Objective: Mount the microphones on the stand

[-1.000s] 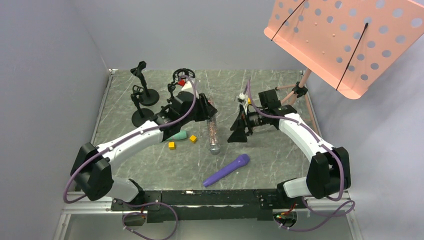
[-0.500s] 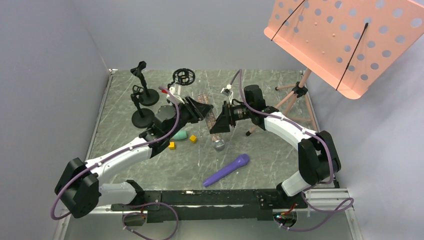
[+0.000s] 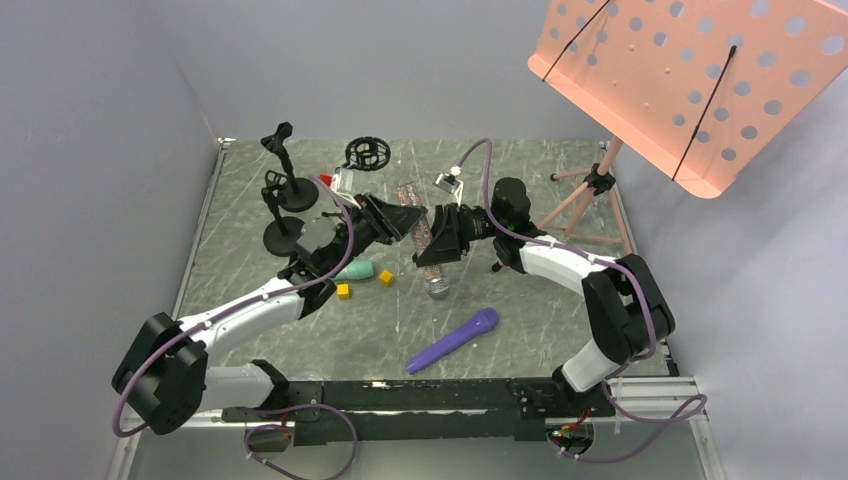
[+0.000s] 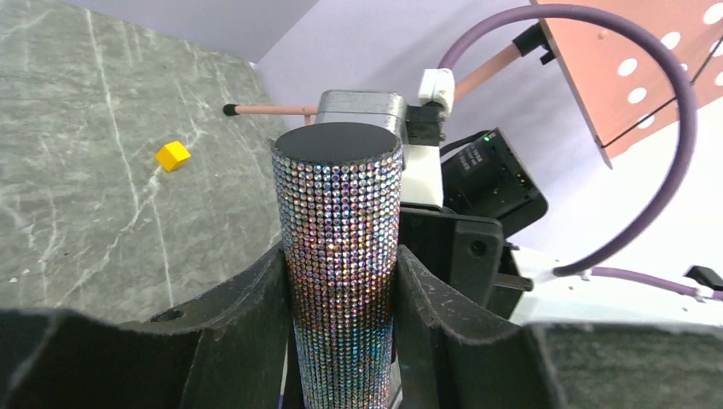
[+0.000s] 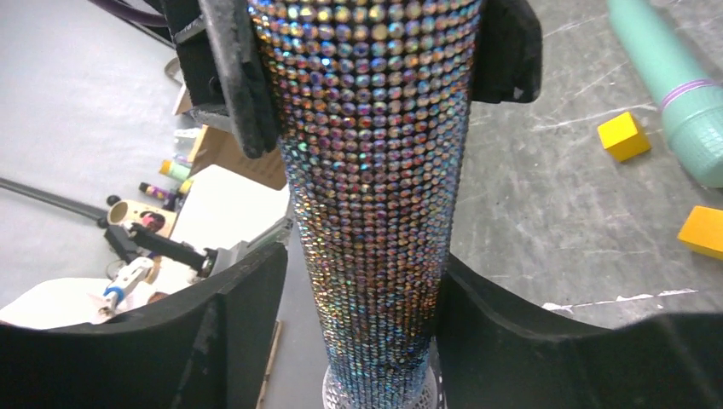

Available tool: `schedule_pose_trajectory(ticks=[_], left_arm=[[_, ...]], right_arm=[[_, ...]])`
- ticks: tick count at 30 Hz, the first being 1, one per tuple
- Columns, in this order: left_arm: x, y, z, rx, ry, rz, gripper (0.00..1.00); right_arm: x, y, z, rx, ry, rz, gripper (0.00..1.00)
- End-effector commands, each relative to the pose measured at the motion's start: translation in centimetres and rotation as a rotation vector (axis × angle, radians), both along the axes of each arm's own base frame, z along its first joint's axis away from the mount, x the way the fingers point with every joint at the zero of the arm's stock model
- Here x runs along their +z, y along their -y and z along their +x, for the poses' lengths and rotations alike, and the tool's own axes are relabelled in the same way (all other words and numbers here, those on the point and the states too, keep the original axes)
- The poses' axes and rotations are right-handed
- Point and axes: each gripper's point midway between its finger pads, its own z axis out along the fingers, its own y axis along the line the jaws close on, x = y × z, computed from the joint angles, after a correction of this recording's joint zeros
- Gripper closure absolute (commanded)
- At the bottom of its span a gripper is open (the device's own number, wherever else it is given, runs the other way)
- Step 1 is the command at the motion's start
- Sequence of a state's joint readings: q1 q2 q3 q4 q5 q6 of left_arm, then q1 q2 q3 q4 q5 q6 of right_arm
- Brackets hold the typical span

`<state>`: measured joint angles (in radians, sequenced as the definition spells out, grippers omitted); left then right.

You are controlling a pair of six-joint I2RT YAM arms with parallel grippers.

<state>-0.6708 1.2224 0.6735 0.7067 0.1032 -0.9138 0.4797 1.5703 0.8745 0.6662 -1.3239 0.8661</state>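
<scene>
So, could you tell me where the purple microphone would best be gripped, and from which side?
Probably mid-body on the purple microphone, coming straight down from above with the jaws across its width. It lies flat and diagonal on the table, with both long sides free.

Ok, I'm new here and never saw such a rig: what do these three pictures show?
Two white robot arms are bolted at the near edge of a grey table. The wide picture comes from a camera above and behind them; the other two come from cameras on each wrist, looking along its own gripper. The left gripper is shut on a glittery microphone; the right gripper has a finger on each side of it, though I cannot tell whether it squeezes. On the table lie a purple microphone, a teal microphone and three yellow cubes. Black stands are at the far left.
</scene>
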Motion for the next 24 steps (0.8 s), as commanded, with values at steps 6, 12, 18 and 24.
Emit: schedule_pose_trajectory(ticks=[6, 12, 18, 24], left_arm=[[3.1, -1.0, -0.9, -0.023, 0.107, -0.081, 1.00], [3.0, -1.9, -1.3, -0.024, 0.112, -0.065, 0.88], [2.7, -4.4, -4.2, -0.113, 0.220, -0.009, 0.07], [0.6, -8.6, -7.3, -0.140, 0.212, 0.296, 0.01]], right_arm=[[0.9, -0.2, -0.7, 0.064, 0.005, 0.014, 0.71], [-0.9, -0.2, 1.1, 0.011, 0.152, -0.122, 0.93], [-3.2, 2.5, 2.6, -0.007, 0.373, -0.372, 0.94], [-5.2, 6.3, 3.6, 0.068, 0.640, -0.587, 0.94]])
